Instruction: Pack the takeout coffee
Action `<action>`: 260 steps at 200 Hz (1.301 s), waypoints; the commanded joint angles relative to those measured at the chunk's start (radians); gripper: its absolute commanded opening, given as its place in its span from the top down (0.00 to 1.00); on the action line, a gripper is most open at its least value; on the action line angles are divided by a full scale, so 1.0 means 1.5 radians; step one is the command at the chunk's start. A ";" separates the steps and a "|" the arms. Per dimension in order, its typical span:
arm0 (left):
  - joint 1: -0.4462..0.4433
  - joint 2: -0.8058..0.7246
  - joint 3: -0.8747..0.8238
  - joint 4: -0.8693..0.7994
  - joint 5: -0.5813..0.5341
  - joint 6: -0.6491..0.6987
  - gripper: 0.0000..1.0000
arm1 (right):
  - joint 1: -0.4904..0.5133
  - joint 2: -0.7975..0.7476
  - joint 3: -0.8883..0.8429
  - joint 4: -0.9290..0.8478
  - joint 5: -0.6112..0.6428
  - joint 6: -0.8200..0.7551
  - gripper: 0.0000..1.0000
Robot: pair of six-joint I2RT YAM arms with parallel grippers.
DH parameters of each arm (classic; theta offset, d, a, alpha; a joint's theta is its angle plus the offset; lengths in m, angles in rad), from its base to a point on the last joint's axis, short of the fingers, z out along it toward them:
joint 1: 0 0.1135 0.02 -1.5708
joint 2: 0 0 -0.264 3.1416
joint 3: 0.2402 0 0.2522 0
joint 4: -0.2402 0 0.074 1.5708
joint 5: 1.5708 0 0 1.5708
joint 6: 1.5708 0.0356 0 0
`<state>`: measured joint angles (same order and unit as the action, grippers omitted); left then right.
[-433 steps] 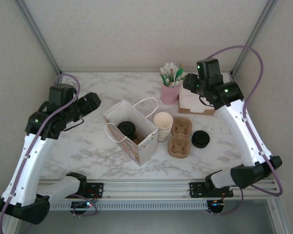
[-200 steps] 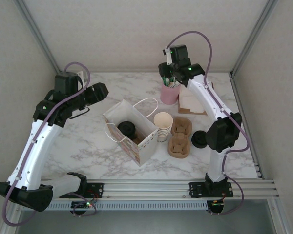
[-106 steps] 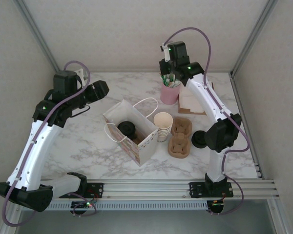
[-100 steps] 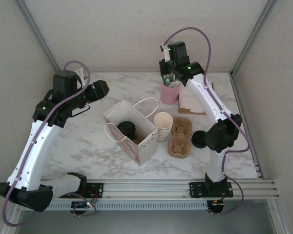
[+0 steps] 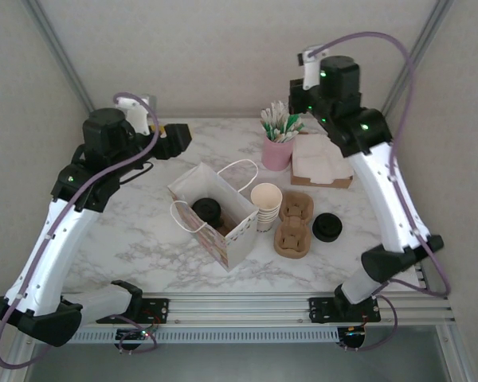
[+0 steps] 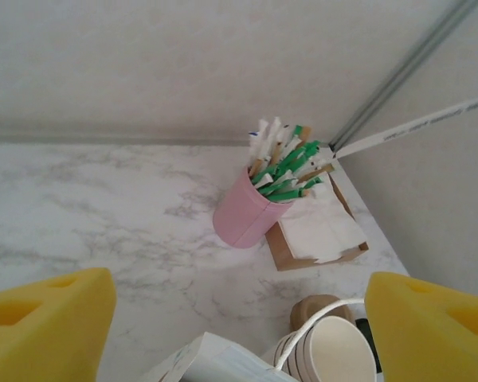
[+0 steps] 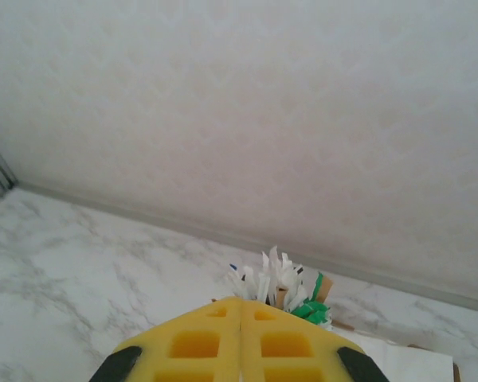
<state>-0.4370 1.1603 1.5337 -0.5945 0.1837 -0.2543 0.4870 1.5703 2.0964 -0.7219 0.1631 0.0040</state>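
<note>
Left of centre in the overhead view, the takeout coffee (image 5: pixel 207 209), a small cup under a round black plastic lid, sits inside the open white paper bag with rope handles (image 5: pixel 233 241). Its lid faces straight up, so its long axis runs vertically. Only the lid shows: the bag's walls hide the cup's body, and how it rests on the bag's floor cannot be made out.

Just right of the bag stands a tall stack of nested cream paper cups (image 5: pixel 265 202). Beside it lie brown moulded-pulp cup carriers (image 5: pixel 293 227) and a loose black lid (image 5: pixel 327 227). In the upper middle a pink cup of green and white packets (image 5: pixel 277 150) stands next to a brown tray of white napkins (image 5: pixel 323 159) on the marble-patterned table (image 5: pixel 143 231).

The left gripper (image 6: pixel 237 306) hangs above the table's upper left, its yellow fingers (image 6: pixel 48 314) spread wide with nothing between them. They are cut off by the wrist frame's lower edge, as is the bag's rim.

The right gripper (image 7: pixel 240 334) is raised above the pink cup, its yellow pads pressed flat together; nothing shows between them.
</note>
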 commanded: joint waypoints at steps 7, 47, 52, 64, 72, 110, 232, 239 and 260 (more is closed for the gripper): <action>-0.058 -0.004 0.041 0.049 -0.029 0.136 0.18 | 0.003 -0.062 -0.032 -0.007 -0.079 0.045 1.00; -0.130 0.039 0.119 0.035 0.003 0.227 0.24 | 0.008 -0.138 -0.084 -0.002 -0.244 0.085 1.00; -0.139 0.046 0.131 0.028 0.010 0.241 0.26 | 0.010 -0.145 -0.090 0.001 -0.260 0.089 1.00; -0.165 0.066 0.163 0.004 0.027 0.277 0.28 | 0.019 -0.154 -0.096 -0.001 -0.295 0.094 1.00; -0.183 0.082 0.187 -0.014 0.030 0.298 0.30 | 0.026 -0.159 -0.097 -0.003 -0.319 0.093 1.00; -0.251 0.129 0.249 -0.051 0.035 0.370 0.28 | 0.073 -0.166 -0.105 -0.013 -0.350 0.085 1.00; -0.295 0.170 0.301 -0.150 0.053 0.440 0.35 | 0.139 -0.167 -0.133 0.043 -0.369 0.078 1.00; -0.295 0.171 0.301 -0.152 0.053 0.442 0.36 | 0.143 -0.165 -0.130 0.044 -0.369 0.077 1.00; -0.295 0.175 0.303 -0.157 0.048 0.449 0.38 | 0.152 -0.160 -0.125 0.047 -0.371 0.076 1.00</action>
<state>-0.8700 1.4117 1.9564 -0.8005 0.2356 0.3935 0.6952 1.3327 1.9011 -0.6903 -0.3702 0.1200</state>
